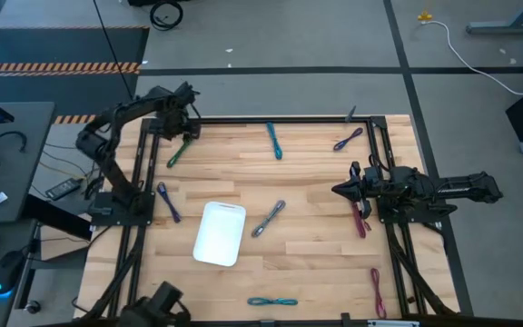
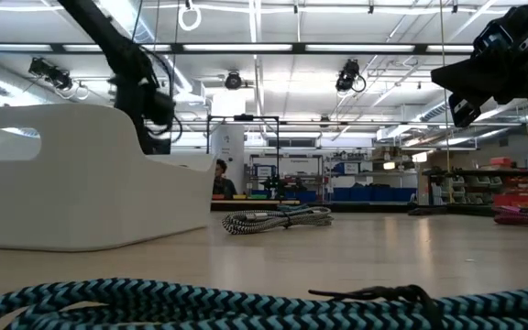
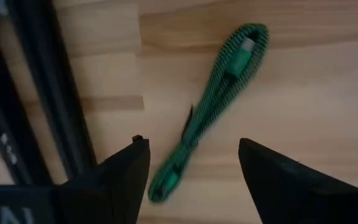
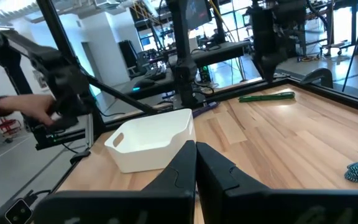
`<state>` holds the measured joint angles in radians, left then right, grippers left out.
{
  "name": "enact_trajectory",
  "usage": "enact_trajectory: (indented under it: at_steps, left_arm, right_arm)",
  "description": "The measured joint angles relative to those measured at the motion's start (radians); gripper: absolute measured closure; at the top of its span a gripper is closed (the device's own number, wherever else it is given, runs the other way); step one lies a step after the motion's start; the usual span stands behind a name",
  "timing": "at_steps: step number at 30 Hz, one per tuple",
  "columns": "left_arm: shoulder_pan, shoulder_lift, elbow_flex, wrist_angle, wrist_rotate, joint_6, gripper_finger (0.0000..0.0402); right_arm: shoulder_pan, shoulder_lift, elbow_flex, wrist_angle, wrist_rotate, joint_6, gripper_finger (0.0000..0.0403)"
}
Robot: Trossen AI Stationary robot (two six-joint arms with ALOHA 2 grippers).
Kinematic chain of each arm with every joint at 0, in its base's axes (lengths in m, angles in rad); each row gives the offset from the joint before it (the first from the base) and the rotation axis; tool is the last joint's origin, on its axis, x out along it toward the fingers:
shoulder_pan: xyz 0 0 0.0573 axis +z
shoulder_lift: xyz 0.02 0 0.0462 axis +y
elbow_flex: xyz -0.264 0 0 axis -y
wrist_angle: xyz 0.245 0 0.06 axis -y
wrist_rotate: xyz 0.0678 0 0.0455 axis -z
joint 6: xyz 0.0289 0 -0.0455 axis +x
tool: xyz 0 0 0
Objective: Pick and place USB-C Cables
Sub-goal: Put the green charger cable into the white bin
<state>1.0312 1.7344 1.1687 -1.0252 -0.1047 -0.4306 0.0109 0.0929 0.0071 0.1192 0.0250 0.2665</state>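
Several USB-C cables lie flat on the wooden table: green (image 1: 178, 153), teal (image 1: 273, 141), two purple (image 1: 348, 139) (image 1: 168, 202), grey (image 1: 268, 219), two magenta (image 1: 361, 218) (image 1: 377, 292), and a teal one (image 1: 272, 301) at the near edge. My left gripper (image 1: 187, 133) hangs open at the far left, pointing down over the green cable (image 3: 213, 109). The cable's near end shows between the two fingers (image 3: 194, 171), which stand clear of it. My right gripper (image 1: 339, 189) is shut and level at the right side (image 4: 196, 168). The white tray (image 1: 220, 233) stands near the middle.
Black frame rails (image 1: 143, 163) run along the table's sides, and one rail (image 3: 48, 93) passes close beside the left gripper. In the right wrist view a person's hand (image 4: 30, 109) shows beyond the table's left edge. Bare wood lies between the tray and the green cable.
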Motion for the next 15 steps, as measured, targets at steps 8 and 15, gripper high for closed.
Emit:
enact_trajectory:
  at_steps: [8, 15]
  left_arm:
    - [-0.042, 0.179, 0.001, 0.052, -0.005, 0.031, 0.0167]
    - [-0.067, 0.219, 0.006, 0.053, -0.015, 0.056, 0.0227]
  right_arm:
    - [0.0, 0.0, 0.0, 0.0, 0.0, 0.0, 0.0392]
    - [0.0, 0.0, 0.0, 0.0, 0.0, 0.0, 0.0392]
